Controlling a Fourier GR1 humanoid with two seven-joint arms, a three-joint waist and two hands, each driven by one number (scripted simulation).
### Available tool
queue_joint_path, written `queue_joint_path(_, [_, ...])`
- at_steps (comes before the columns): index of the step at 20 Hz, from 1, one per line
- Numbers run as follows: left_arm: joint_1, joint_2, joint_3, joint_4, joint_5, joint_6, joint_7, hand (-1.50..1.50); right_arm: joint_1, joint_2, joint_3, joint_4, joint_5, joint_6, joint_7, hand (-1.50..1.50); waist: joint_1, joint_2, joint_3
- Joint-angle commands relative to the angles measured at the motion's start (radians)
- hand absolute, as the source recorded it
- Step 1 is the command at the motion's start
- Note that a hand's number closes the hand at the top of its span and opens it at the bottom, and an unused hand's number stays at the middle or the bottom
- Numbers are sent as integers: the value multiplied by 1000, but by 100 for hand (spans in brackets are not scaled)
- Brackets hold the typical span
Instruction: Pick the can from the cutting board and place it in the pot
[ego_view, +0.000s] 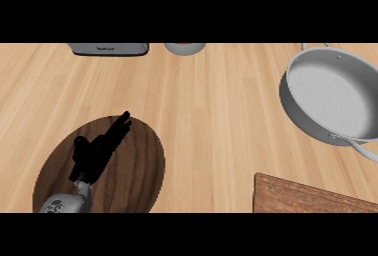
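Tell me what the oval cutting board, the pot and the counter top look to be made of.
Cutting board: dark brown wood by the look, with faint grain streaks and a soft sheen. Pot: grey metal, probably steel or aluminium, matte inside with fine rings on its floor and a brighter rim. Counter top: light wood or a wood-look laminate, with long pale grain lines; which of the two cannot be told.

The left hand (100, 150) showed at the lower left, black fingers straight and slanting up to the right. Its grey forearm (65, 202) entered from the bottom edge. No right hand showed.
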Motion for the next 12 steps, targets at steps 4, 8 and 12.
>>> queue_joint_path(4, [14,-37,-31,5,-36,30,42,0,-312,-68,91,312,78,118,98,150,11,6,-2])
queue_joint_path(8, [51,-2,-4,-45,-2,-10,47,0,-407,-75,112,520,101,133,27,150,9,5,-2])
queue_joint_path(12, [-23,5,5,19,3,-34,39,0,-454,-135,201,680,242,203,69,150,23,14,-3])
